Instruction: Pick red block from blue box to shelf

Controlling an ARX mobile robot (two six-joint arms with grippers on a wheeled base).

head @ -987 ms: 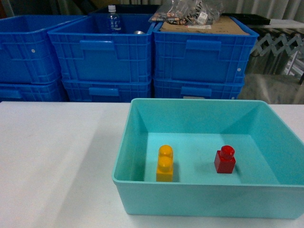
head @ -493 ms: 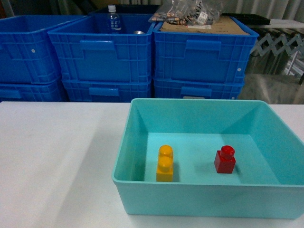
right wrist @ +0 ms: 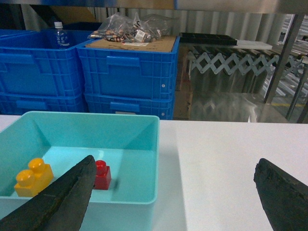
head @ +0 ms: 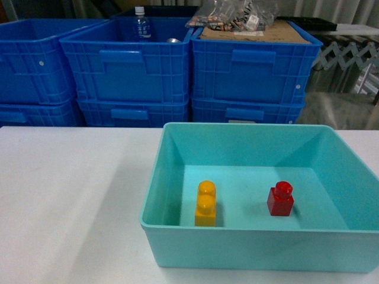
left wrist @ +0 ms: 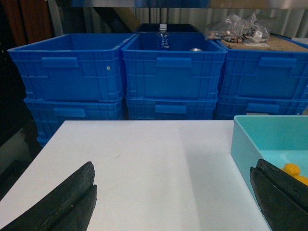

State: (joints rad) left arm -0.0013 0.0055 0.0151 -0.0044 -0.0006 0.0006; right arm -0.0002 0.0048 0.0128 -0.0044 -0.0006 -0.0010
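Head view: blue box (head: 260, 239) cut off at right edge; near right corner out of frame. Neither end effector seen here.

Left wrist view: left end effector (left wrist: 175, 202) shown only as two dark fingertips (left wrist: 62, 204) cropped by the bottom edge. Box cropped at right; yellow brick (left wrist: 293, 171) mostly hidden behind right finger; red block not seen.

Right wrist view: right end effector (right wrist: 178, 197) fingers cropped at bottom corners. Left finger (right wrist: 60, 199) covers near left of red block (right wrist: 102, 175). Box cropped at left.

Bottle (head: 140, 23) label too small to read. Contents of bag (right wrist: 127, 28) on the crates indistinct.
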